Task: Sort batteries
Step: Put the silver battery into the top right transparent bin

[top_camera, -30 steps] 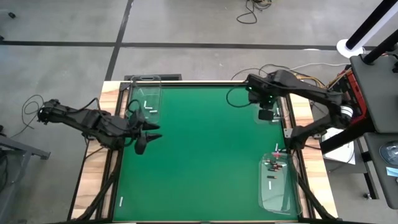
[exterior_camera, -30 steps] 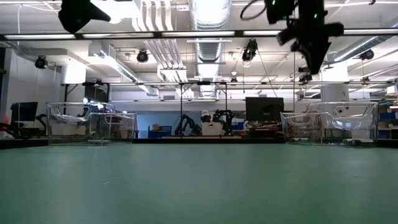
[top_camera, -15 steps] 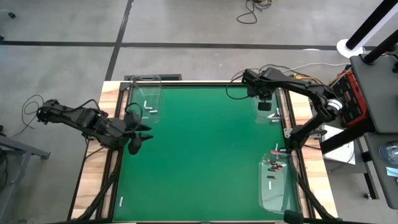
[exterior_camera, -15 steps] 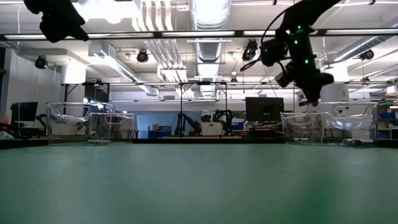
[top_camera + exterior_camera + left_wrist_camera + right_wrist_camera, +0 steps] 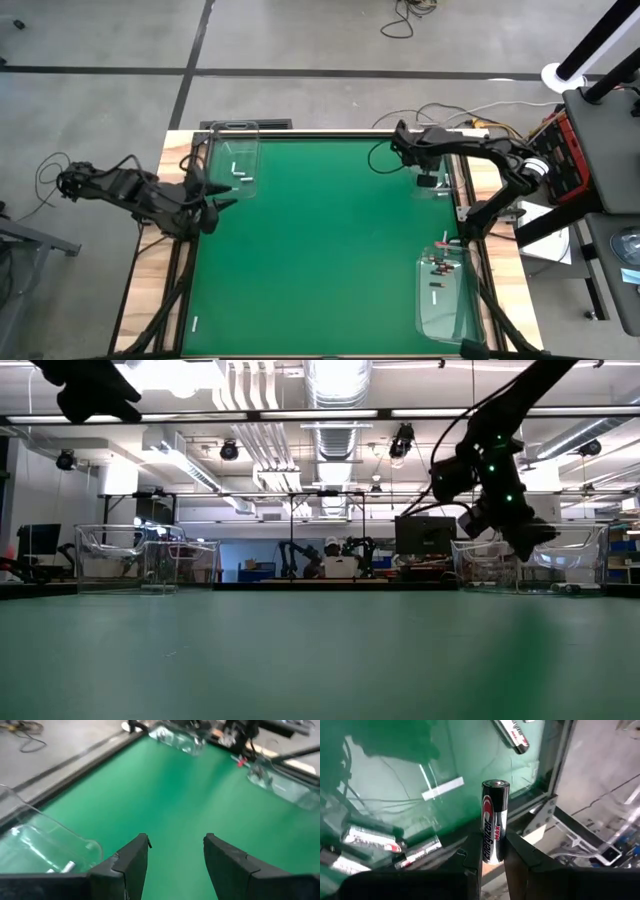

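Batteries sit in several places. One black-and-silver battery (image 5: 494, 822) stands upright between the fingers of the right end effector (image 5: 492, 852), which is closed tight on its lower half. The right wrist view looks down past it into a clear tray where several more batteries (image 5: 370, 839) lie on their sides, and another lies farther off (image 5: 512, 734).

In the high view the right end effector (image 5: 428, 180) hangs over the small clear tray (image 5: 433, 186) at the far right edge of the green tabletop (image 5: 330, 250). A larger clear tray (image 5: 447, 295) at the near right corner holds a cluster of dark batteries (image 5: 437, 267) and a pale one (image 5: 435, 287). The clear tray at the far left corner (image 5: 233, 160) holds three whitish batteries (image 5: 238, 173). One more whitish battery (image 5: 195, 323) lies alone on the tabletop near the near left corner.

The left end effector (image 5: 210, 212) hovers at the left edge of the tabletop, just on the near side of the far left tray. The left wrist view shows its fingers (image 5: 131, 861) spread apart with nothing between them, only bare green surface below, and a whitish battery (image 5: 67, 866) inside the tray beside it.

In the low view the right arm (image 5: 495, 480) hangs in front of the clear trays on the right side.
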